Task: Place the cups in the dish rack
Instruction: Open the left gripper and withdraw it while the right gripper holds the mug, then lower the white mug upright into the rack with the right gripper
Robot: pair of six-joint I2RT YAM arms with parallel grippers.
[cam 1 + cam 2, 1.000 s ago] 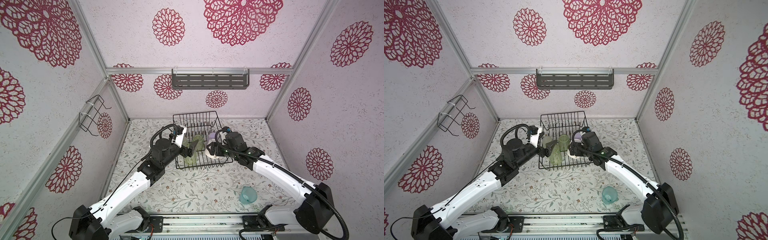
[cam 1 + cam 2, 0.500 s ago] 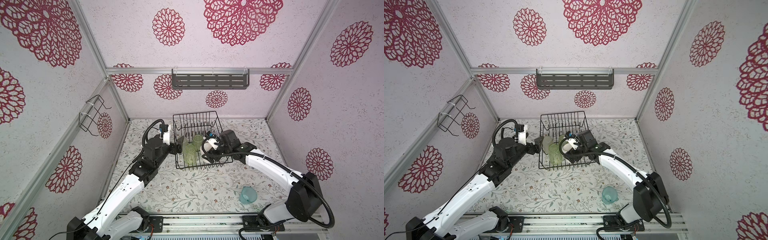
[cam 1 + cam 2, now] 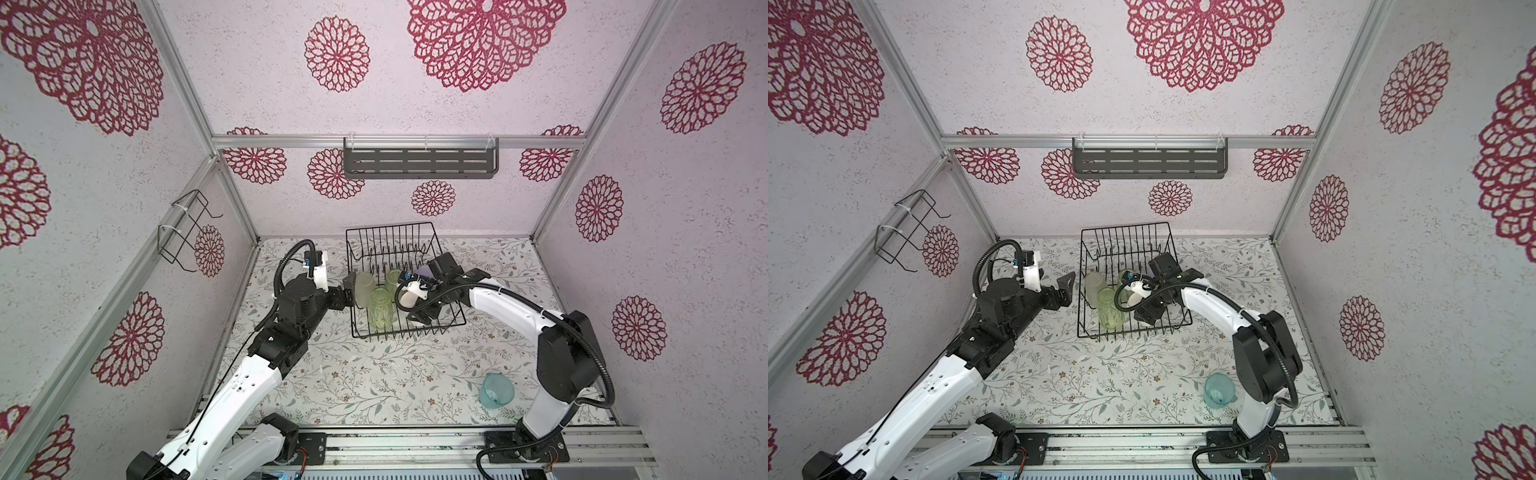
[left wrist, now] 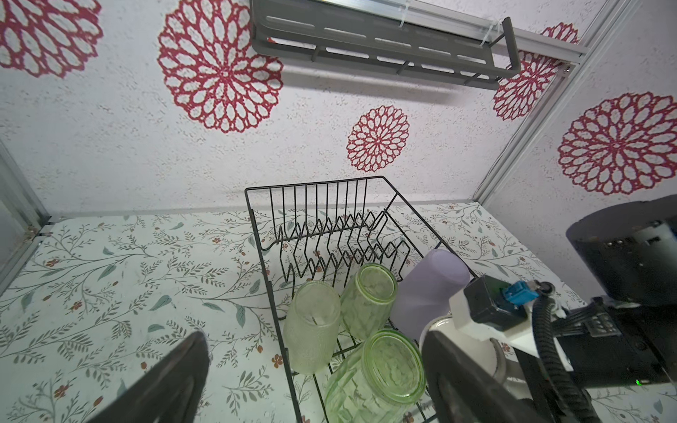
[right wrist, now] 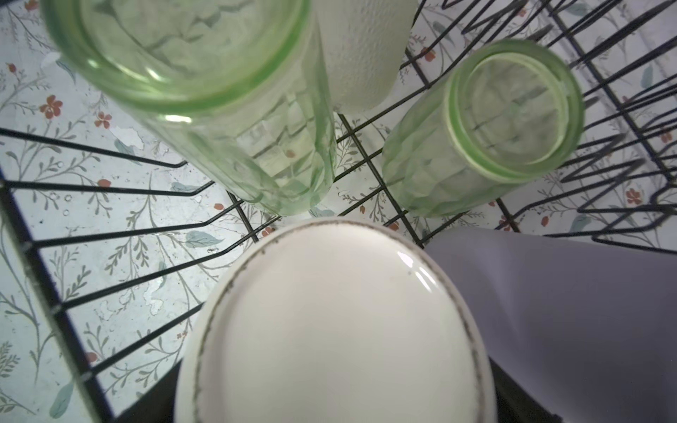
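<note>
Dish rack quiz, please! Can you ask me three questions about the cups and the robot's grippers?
1. True or false: the teal cup is in the rack.
2. Which one is open and empty? A) left gripper B) right gripper
3. Fill the gap: the right gripper holds the white ____.
Key: 1 false, it sits on the table. 2 A. 3 mug.
</note>
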